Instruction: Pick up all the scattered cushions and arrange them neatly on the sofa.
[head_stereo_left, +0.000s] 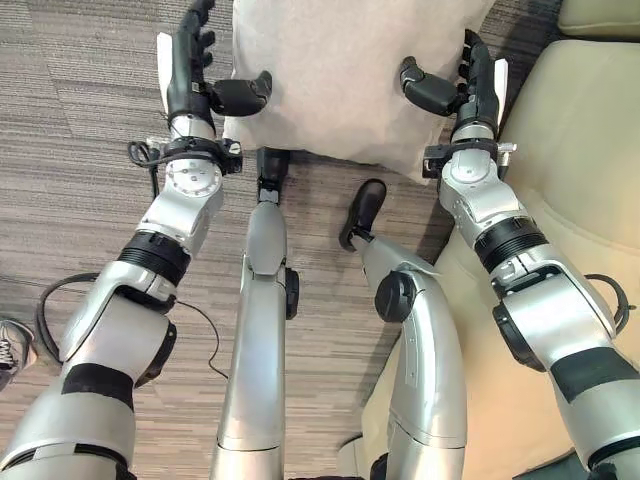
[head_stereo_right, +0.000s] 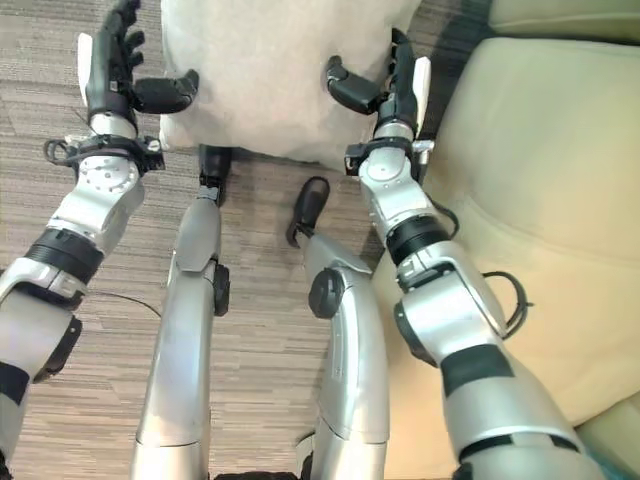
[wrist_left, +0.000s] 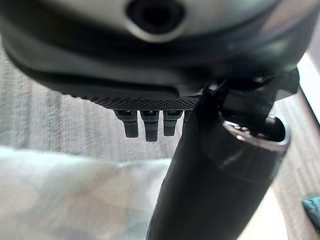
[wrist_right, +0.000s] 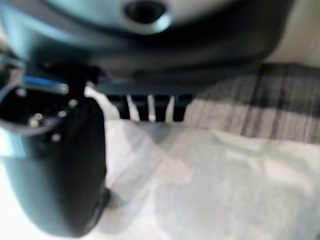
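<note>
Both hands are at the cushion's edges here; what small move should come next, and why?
Probably press both hands inward to clamp the cushion. The left hand and right hand flank its two sides with straight fingers and thumbs over its top face, so no firm grip shows yet. The sofa lies to the robot's right, so a secure squeeze should come before carrying it there.

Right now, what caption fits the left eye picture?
Both hands, left and right, flank a beige cushion beside the sofa.
</note>
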